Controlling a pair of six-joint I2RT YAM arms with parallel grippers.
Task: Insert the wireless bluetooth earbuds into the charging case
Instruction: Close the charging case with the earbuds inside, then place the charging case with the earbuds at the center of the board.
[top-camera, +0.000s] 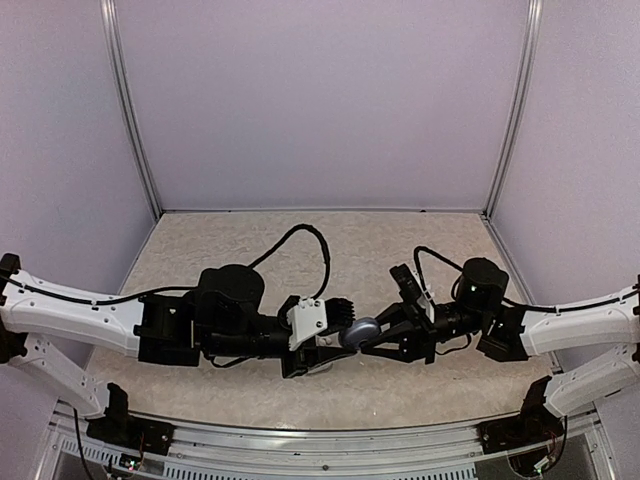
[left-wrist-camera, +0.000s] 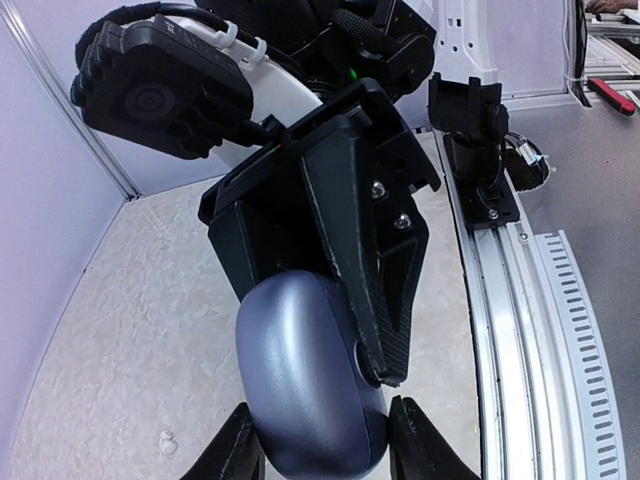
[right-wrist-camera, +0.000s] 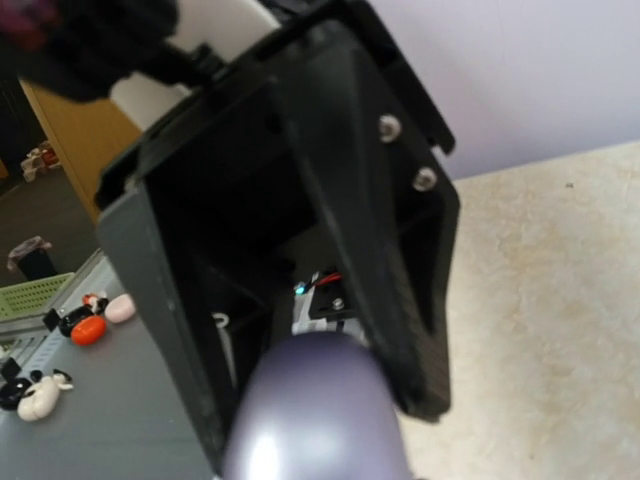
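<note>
Over a beige speckled table (top-camera: 215, 250) walled by lilac panels (top-camera: 320, 100), my right pincer (top-camera: 385, 335) clamps a smooth grey-blue pebble-shaped charging case (left-wrist-camera: 300, 380), my left pincer (left-wrist-camera: 322, 455) straddles it, grip unclear, the earbuds seemingly not yet inserted.

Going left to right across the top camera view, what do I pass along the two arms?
white left arm link → left gripper → blue-grey pebble-shaped case → right gripper → white right arm link
</note>
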